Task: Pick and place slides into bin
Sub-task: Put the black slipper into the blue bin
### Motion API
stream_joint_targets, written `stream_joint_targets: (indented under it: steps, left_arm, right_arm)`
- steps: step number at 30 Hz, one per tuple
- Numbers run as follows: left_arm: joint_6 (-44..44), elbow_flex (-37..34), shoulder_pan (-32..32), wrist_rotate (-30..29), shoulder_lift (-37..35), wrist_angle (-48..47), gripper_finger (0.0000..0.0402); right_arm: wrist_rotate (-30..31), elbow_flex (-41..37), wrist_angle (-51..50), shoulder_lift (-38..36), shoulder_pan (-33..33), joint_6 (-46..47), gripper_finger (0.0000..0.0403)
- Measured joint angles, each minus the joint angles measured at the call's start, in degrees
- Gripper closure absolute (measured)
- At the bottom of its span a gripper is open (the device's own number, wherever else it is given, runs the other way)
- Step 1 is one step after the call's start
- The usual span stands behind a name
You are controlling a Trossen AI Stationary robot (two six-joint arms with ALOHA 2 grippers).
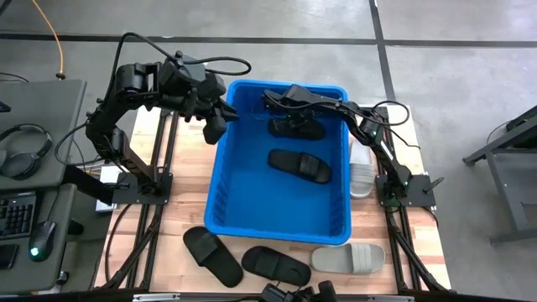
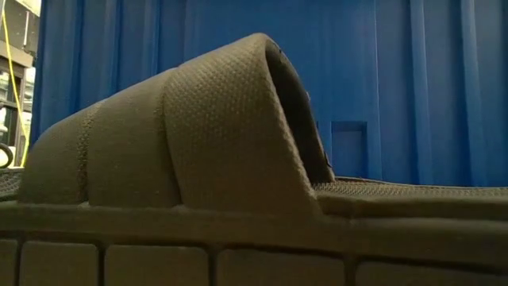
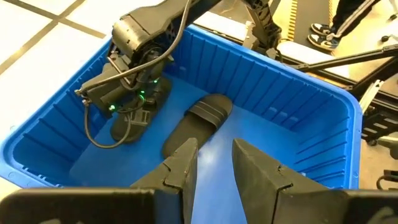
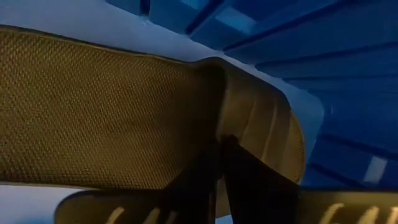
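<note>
Wooden table (image 1: 180, 201), blue bin (image 1: 225, 180) holding 2 black slides (image 1: 299, 164), right gripper (image 1: 289, 126) jaws pressed together, left gripper (image 1: 220, 117) jaws slightly spread.

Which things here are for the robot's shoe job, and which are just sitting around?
For the job:
- blue bin
- two black slides in the bin
- black slides on the table
- grey slides on the table
- left gripper and right gripper

Just lying about:
- headphones
- keyboard
- mouse
</note>
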Motion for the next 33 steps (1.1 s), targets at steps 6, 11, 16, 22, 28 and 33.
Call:
stream_joint_targets:
  steps: [6,11,16,22,28,33]
  left_arm:
    - [0.08,0.00,0.00,0.00,0.00,0.00,0.0311]
    - [0.46,0.00,0.00,-0.02,0.00,0.02,0.0312]
    - [0.48,0.00,0.00,0.02,0.00,0.00,0.0311]
    - [0.48,0.00,0.00,0.02,0.00,-0.61,0.0311]
    - [0.48,0.00,0.00,0.03,0.00,-1.46,0.0312]
    - [0.48,0.00,0.00,0.04,0.00,-1.55,0.0312]
  right_arm:
    - [2.32,-0.02,-2.53,-0.70,-0.20,-0.17,0.0402]
    - [3.30,-0.02,-4.33,-0.96,-0.16,-0.74,0.0402]
    - [1.65,-0.02,-3.66,-1.05,-1.10,-0.79,0.0402]
    - [-0.82,-0.02,-3.45,-1.05,-1.60,-1.33,0.0380]
    - [-0.85,-0.02,-3.47,-1.05,-1.60,-1.66,0.0313]
    - [-1.07,-0.02,-0.98,-1.05,-1.46,-3.12,0.0248]
